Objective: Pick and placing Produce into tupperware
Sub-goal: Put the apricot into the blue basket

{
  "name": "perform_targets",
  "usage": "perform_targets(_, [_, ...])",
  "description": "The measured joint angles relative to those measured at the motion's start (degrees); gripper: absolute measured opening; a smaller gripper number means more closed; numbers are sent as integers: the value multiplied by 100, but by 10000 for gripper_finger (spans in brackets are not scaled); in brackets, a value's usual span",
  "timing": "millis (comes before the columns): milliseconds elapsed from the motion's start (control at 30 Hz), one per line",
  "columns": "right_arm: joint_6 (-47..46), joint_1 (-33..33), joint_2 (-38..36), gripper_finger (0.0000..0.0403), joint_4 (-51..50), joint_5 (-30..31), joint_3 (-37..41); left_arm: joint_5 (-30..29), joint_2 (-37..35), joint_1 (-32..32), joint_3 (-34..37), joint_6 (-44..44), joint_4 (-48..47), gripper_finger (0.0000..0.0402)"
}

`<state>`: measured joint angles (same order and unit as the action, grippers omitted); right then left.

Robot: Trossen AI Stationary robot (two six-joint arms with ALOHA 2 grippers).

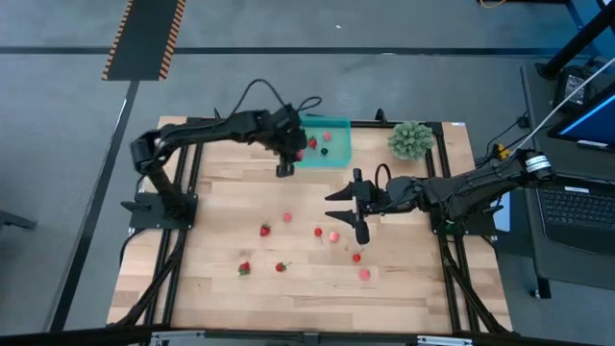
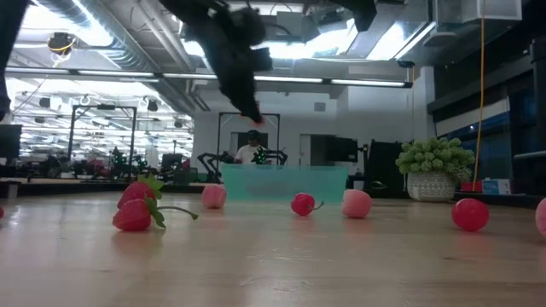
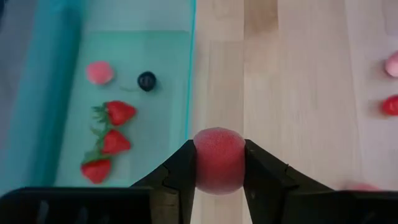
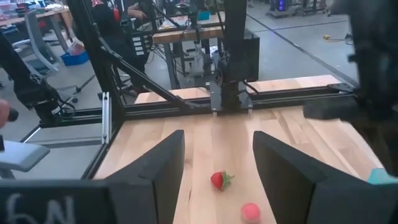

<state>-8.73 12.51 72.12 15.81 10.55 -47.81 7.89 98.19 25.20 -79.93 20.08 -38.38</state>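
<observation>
High view: left gripper (image 1: 285,169) beside tupperware (image 1: 333,154); right gripper (image 1: 348,209) spread open over scattered produce (image 1: 265,230). Left wrist view: fingers (image 3: 177,171) clamped on pink berry (image 3: 219,160), tupperware alongside holding strawberries (image 3: 119,112).

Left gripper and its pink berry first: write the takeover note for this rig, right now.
Left gripper: shut on a round pink foam berry, raised just beside the translucent teal rectangular plastic container, not yet over it.
Right gripper: open, empty, above mid-table.
Done: three red strawberries, one pink piece and one dark berry lie in the container.
Left: drop the held berry in, then collect the red and pink pieces scattered on the wooden table.
</observation>
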Motion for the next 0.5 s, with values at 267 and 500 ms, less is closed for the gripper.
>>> perform_targets(267, [85, 49, -1, 193, 197, 10, 0, 734, 1318, 550, -1316, 199, -65, 108])
perform_targets(500, [292, 52, -188, 193, 383, 9, 0, 1098, 2492, 1028, -2681, 111, -52, 107])
